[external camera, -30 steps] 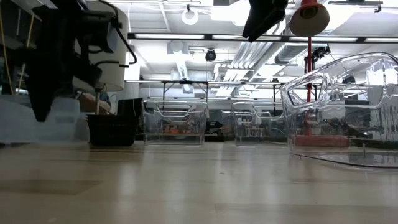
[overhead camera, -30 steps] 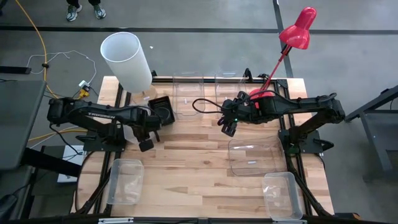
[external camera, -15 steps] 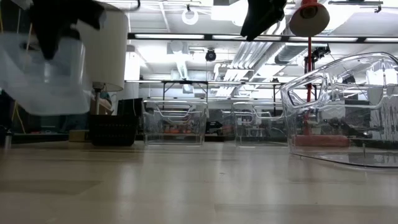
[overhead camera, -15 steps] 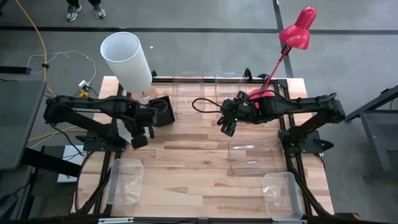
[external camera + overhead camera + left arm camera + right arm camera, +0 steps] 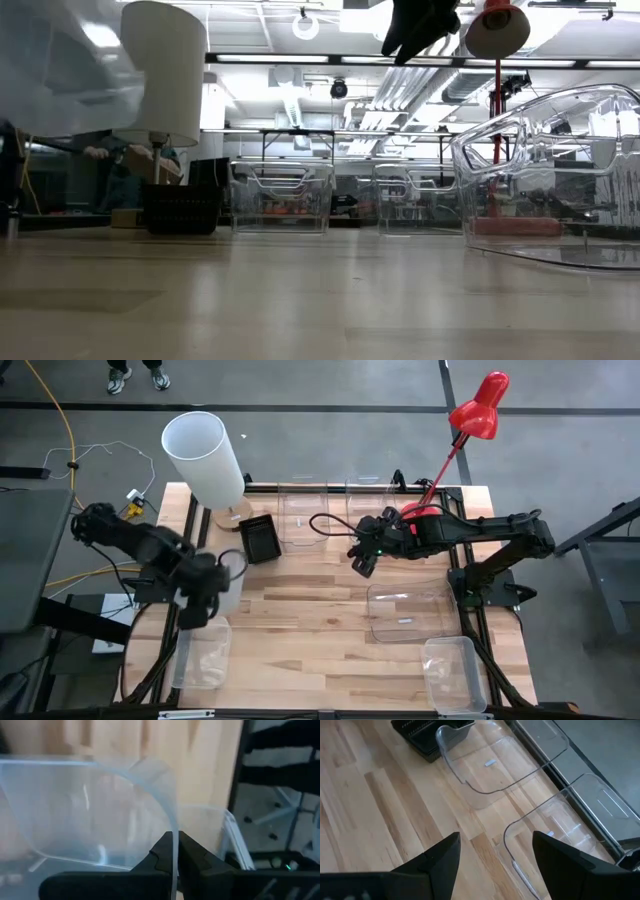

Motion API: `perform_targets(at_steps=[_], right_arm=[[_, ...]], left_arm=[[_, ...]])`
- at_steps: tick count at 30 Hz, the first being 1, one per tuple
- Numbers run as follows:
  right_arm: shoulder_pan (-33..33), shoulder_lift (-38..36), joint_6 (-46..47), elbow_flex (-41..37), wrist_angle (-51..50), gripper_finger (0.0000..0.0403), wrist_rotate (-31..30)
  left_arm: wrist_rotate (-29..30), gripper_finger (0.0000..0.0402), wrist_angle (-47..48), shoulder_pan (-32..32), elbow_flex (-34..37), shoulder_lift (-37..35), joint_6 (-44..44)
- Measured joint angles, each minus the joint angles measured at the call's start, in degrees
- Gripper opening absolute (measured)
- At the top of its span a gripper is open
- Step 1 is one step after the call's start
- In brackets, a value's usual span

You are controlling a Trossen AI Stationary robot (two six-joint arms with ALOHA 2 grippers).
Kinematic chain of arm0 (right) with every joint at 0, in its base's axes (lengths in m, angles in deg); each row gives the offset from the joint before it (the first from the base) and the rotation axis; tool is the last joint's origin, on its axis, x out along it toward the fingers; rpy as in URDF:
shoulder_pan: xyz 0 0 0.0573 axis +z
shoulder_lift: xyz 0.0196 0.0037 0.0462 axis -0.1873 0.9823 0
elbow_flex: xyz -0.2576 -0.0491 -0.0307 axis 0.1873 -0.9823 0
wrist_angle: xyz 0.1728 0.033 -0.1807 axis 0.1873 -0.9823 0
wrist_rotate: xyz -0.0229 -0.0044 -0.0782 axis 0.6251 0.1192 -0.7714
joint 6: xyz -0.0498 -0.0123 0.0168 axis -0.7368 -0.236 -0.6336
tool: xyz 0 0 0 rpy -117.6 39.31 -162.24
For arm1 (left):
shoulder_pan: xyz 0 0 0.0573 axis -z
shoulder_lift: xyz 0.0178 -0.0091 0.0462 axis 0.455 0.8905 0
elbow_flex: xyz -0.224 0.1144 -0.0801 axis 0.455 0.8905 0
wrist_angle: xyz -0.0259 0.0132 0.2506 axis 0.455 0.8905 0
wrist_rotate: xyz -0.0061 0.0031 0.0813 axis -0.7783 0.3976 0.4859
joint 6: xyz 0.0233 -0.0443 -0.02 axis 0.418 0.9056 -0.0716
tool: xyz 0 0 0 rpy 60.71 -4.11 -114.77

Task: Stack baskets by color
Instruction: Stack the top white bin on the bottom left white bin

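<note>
Your left gripper has swung back from beside the black basket toward the table's near-left side since a sec ago, carrying a frosted basket w/ it. Its fingers are pinched together on the thin rim of that frosted basket, which hangs in the air; in the low view it fills the upper left corner, well off the wood. Directly under it, in the wrist view, sits a second frosted basket at the table's near-left corner.

Your right gripper hasn't shifted: it hovers above mid-table, jaws spread wide, nothing between them. Past its fingers lie two clear baskets along the far edge, and the black basket to the left of them. A larger clear basket rests on the table just nearer than the right gripper, and a third frosted basket is at the near-right corner.

Far-left corner holds the white cylinder; the red lamp stands at far right.
</note>
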Motion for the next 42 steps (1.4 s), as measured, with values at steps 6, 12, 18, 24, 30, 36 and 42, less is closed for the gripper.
perform_targets(at_steps=[6,12,18,24,30,36,42], right_arm=[[0.00,0.00,-0.14,0.00,1.26,0.0236,-0.36],[0.00,0.00,-3.28,0.00,0.97,0.0236,-0.72],[0.00,0.00,-4.52,0.00,1.69,0.0236,-1.35],[0.00,0.00,-4.49,0.00,1.89,0.0236,-1.15],[0.00,0.00,-4.39,0.00,1.84,0.0236,-1.13],[0.00,0.00,-4.44,0.00,1.80,0.0236,-1.21],[0.00,0.00,-4.52,0.00,1.70,0.0236,-1.64]], left_arm=[[-4.72,0.0000,-0.69,12.85,-2.25,2.49,15.53],[-8.97,0.0000,-3.44,22.63,-6.98,8.34,25.18],[-9.80,0.0000,-9.34,26.89,-9.05,14.08,25.32],[-9.89,0.0000,-8.84,26.98,-9.05,18.31,21.20],[-9.52,0.0000,-9.95,26.33,-9.03,20.57,17.41],[-9.73,0.0000,-9.36,26.09,-6.61,20.81,17.86],[-10.92,0.0000,-9.76,26.39,-3.25,20.87,18.37]])
